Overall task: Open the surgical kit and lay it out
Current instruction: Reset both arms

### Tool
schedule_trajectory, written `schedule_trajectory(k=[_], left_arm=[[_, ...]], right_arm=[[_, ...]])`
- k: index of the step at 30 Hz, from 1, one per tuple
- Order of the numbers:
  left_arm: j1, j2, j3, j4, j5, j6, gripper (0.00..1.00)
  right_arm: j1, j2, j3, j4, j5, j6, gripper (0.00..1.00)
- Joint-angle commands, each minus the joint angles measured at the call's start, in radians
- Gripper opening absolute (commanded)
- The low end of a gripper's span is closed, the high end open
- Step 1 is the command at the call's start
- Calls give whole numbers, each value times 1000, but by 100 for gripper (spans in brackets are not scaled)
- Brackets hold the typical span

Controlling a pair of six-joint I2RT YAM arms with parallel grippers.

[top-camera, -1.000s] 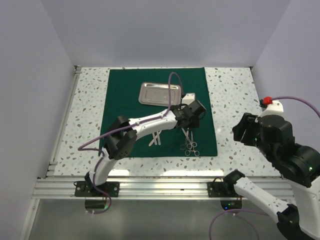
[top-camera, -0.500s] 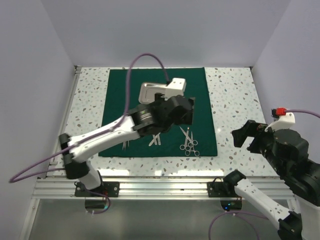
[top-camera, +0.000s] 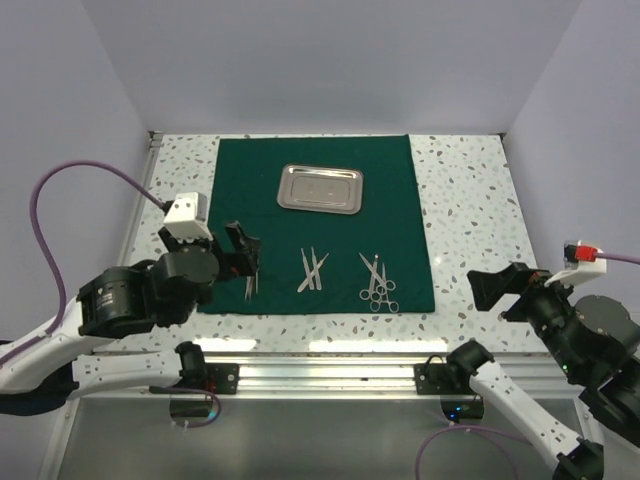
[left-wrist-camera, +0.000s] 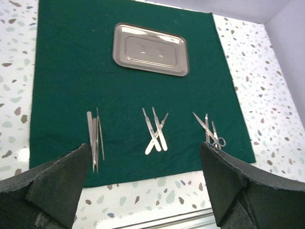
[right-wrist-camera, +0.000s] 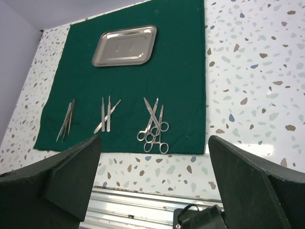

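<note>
From above, the green cloth [top-camera: 315,225] lies flat on the tabletop [top-camera: 460,200], tray [top-camera: 320,189] far, tweezers [top-camera: 250,288] and scissors [top-camera: 378,285] near. The left hand [top-camera: 243,248] and right hand [top-camera: 505,293] gape wide, empty. Left wrist: a low dip could snag the cloth's near edge. Right wrist: scissors well clear, little risk.

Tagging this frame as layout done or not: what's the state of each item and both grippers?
Green cloth: unfolded, spread flat.
Steel tray: empty, on the cloth's far half.
Tweezers: lying on the cloth, near-left, outside the tray.
Middle tools: crossed, lying on the cloth.
Scissors: overlapping cluster, near-right on the cloth.
Left gripper: open, holding nothing.
Right gripper: open, holding nothing.
</note>
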Motion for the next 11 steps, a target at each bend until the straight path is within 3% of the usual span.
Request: schedule_trajectory(k=[1,11], left_arm=[[1,68,49,-106,-83,-41,100],[1,49,5,-80,-111,20,100]], right_arm=[[-3,38,-16,98,-56,-15,99],[-3,114,-5,173,-51,-55,99]])
